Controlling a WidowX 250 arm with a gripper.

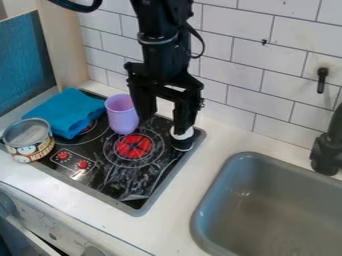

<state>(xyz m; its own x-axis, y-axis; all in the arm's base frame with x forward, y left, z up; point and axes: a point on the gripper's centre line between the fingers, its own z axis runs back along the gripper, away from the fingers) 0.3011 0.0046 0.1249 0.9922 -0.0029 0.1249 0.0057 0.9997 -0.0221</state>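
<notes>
Light purple plastic cup [121, 118] stands upright near the far edge of the black toy stove top [148, 171], which is set into the white table [175, 202]. The cup is between the folded blue cloth [69, 112] and the black gripper [162, 125], behind the red burner marking [134, 146].

The gripper hangs over the far part of the stove top, its jaws spread wide with a gap between them. One jaw is right beside the cup, overlapping its side in the view; whether they touch, I cannot tell. The other jaw comes down at a small black-and-white object [182, 140] near the stove top's far right corner. Its shape is partly hidden, and whether the jaw touches it is unclear.

The cloth covers part of the stove top's far left area. In front of it, at the left edge, stands a round metal can [29, 139] with a printed label. Two red knob markings [73, 160] show toward the stove top's near left side. To the right, a grey sink [277, 205] is set into the table, with a black faucet [326, 150] by its far edge. Behind the table rises a white tiled wall [244, 60], with a small black hook-like fixture [322, 80] above the sink.
</notes>
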